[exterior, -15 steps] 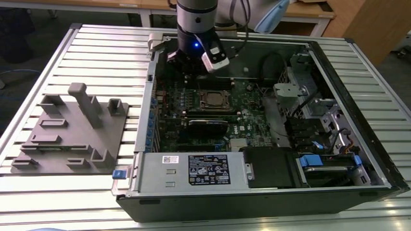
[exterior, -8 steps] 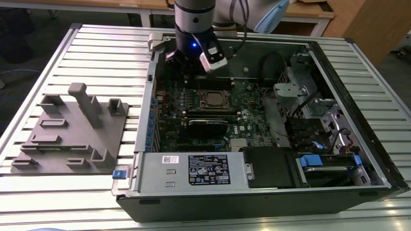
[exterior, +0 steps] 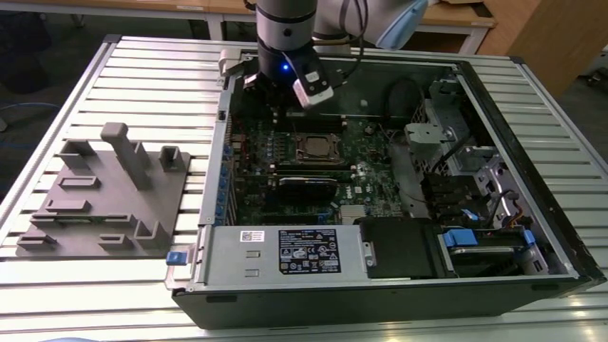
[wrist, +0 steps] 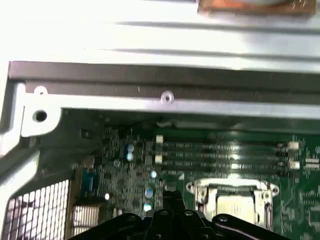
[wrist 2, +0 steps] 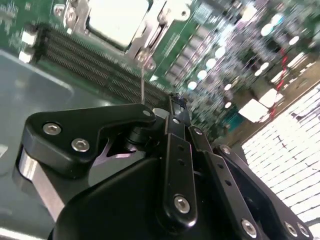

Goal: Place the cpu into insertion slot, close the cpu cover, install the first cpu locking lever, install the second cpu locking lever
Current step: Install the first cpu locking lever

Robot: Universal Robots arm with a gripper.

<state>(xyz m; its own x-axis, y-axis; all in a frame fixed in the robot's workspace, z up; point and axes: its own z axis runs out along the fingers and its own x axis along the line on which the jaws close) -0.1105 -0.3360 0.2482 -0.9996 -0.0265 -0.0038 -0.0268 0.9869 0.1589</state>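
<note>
Gripper [wrist 2: 175, 100] is hovering pinched narrow, gripping nothing | cpu [wrist 2: 117, 20] is sitting in the insertion slot [exterior: 318, 147], cpu cover [wrist: 230, 189] framing it | exterior view is giving you the whole computer case [exterior: 513, 142]; both wrist views are cropping the cpu.

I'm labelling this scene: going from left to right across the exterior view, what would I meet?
grey moulded tray → processor socket → blue drive handle
</note>
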